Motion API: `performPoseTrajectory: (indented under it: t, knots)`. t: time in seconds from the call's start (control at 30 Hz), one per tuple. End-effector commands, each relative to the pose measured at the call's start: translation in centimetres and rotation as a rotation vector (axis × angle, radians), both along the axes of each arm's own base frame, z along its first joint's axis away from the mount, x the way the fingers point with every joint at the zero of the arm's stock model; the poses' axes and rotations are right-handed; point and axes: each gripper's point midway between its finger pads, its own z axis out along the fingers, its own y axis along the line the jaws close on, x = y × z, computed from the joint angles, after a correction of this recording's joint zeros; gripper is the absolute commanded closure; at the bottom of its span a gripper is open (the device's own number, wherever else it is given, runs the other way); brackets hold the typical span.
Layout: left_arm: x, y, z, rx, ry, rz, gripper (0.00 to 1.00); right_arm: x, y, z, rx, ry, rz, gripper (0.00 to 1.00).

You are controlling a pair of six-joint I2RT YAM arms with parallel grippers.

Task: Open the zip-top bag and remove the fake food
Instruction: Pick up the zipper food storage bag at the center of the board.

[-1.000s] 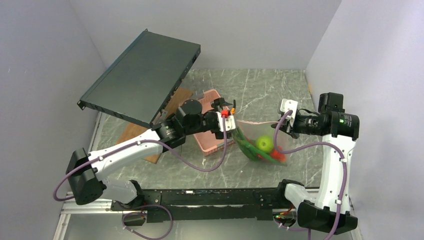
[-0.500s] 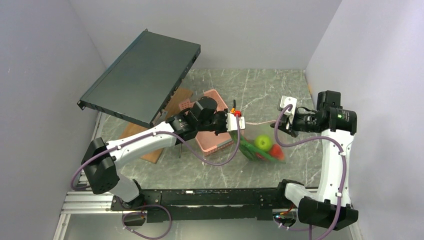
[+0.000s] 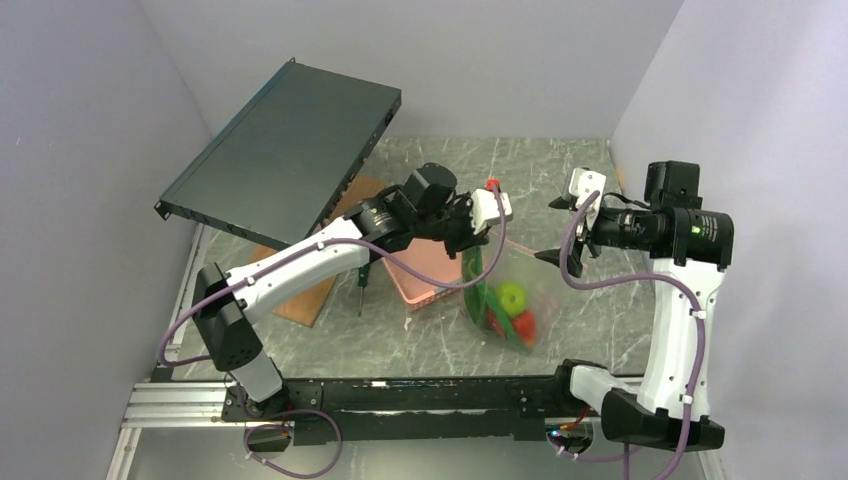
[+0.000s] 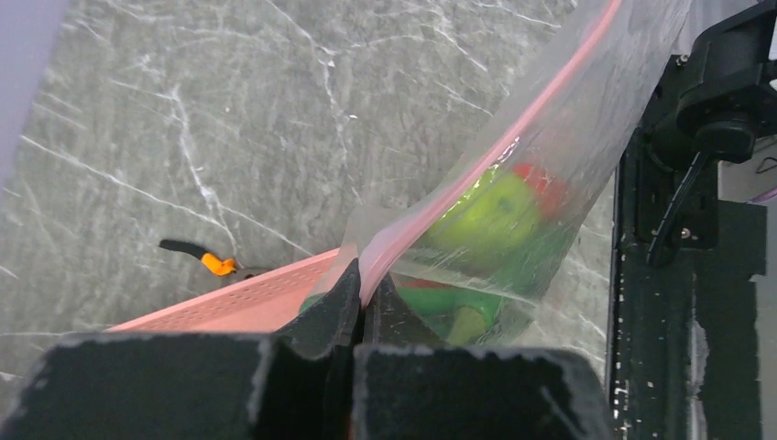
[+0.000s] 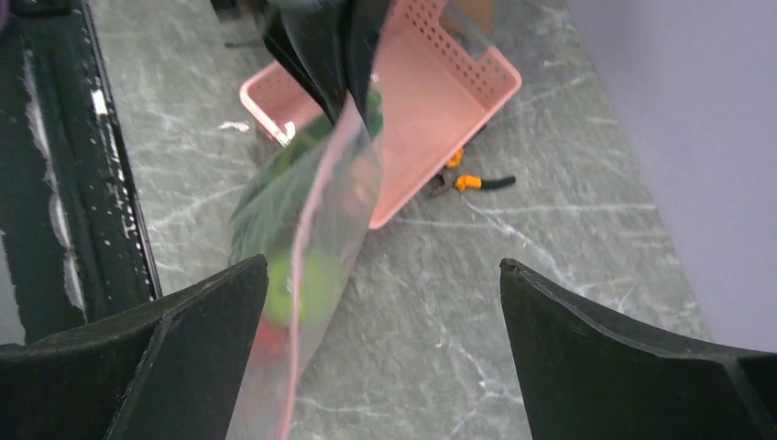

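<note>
held up, the zip-top bag (image 4: 568,119) dangles, fake food (image 4: 486,215) sagging low.

- zip-top bag (image 4: 586,119): clear, glossy, wrinkled plastic film
- apple (image 4: 490,215): shiny lime-green plastic
- basket (image 5: 440,101): matt pink perforated plastic
- table (image 4: 183,110): smooth grey marble-look top, faint sheen

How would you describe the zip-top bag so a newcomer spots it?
On the grey marble table, look right of the pink basket. The zip-top bag is held up by the left gripper. It alone is clear and floppy, with a pink zip strip and fake food inside.
</note>
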Motion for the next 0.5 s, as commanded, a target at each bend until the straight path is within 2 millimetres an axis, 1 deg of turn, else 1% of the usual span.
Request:
performPoseTrajectory:
  t: [0.0,0.07,0.13,0.23,0.3,0.37,0.4,0.47]
  knots:
    - [-0.7,-0.7,2.3,-0.039,0.113,0.015,1.0,-0.9,2.2,2.0,0.096,0.069,0.05,0.01]
    - [-0.7,-1.1,2.6,-0.047,0.137,0.017,1.0,-0.9,3.3,2.0,0.129,0.129,0.07,0.03]
    - [-0.7,-1.5,3.0,-0.054,0.155,0.017,1.0,-0.3,4.1,1.4,0.142,0.169,0.065,0.09]
    - [-0.8,-1.8,3.0,-0.055,0.182,0.018,1.0,1.0,4.0,-0.5,0.141,0.236,0.003,0.17]
    - [-1.0,-1.8,3.0,-0.056,0.196,0.016,1.0,1.4,3.8,-1.6,0.132,0.275,-0.015,0.25]
    - [-1.2,-1.9,2.9,-0.062,0.205,0.012,1.0,1.5,3.8,-2.5,0.126,0.317,-0.016,0.35]
    - [-1.3,-1.9,3.0,-0.066,0.211,0.008,1.0,1.2,4.3,-2.9,0.12,0.338,0.007,0.39]
    - [-1.5,-2.0,3.1,-0.074,0.218,0.001,1.0,1.2,4.4,-3.7,0.114,0.365,0.006,0.45]
